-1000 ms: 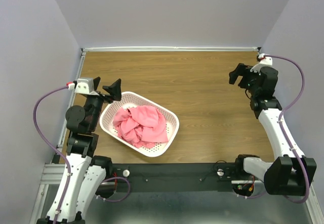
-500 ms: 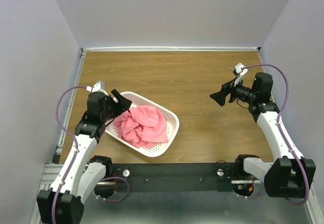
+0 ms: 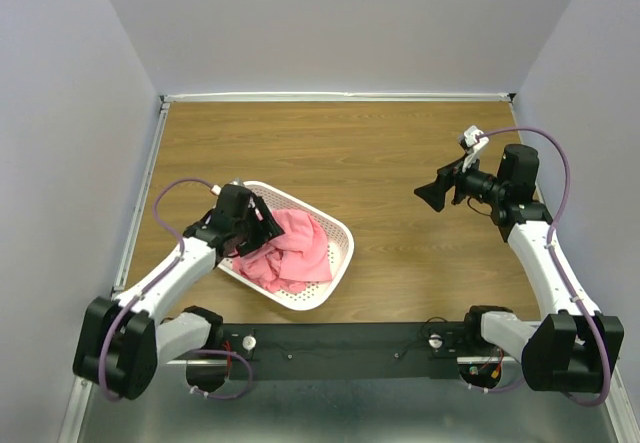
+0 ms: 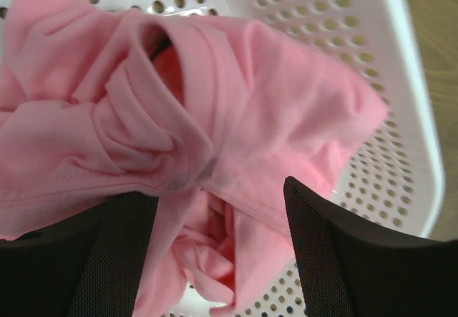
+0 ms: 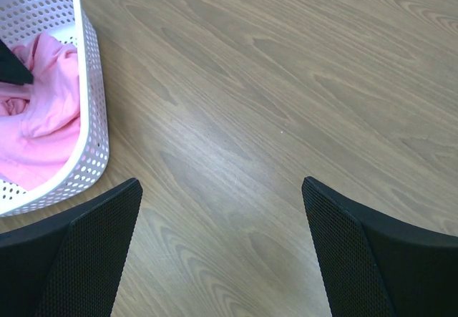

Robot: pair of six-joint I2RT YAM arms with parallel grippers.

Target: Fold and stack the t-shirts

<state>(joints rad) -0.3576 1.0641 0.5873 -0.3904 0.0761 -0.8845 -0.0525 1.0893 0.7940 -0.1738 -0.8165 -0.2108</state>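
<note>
A crumpled salmon-pink t-shirt (image 3: 295,243) lies bunched in a white perforated basket (image 3: 338,231) at the table's near left. My left gripper (image 3: 256,223) reaches down into the basket from its left side. In the left wrist view its fingers (image 4: 325,260) stand apart and press into the t-shirt (image 4: 250,102), with a ridge of folded cloth between them, so the left gripper (image 4: 218,202) is open. My right gripper (image 3: 427,195) hovers open over bare wood at the right, and in its wrist view nothing lies between the spread tips of the right gripper (image 5: 222,252).
The basket (image 5: 91,116) shows at the far left of the right wrist view, the t-shirt (image 5: 43,116) inside it. The basket wall (image 4: 404,116) curves close on the right of the left fingers. Grey walls enclose the wooden table (image 3: 400,153).
My left arm has swung down and right from beside the basket into it, onto the pink cloth, and its jaws have narrowed slightly. The right arm turned inward early on, then held still.
</note>
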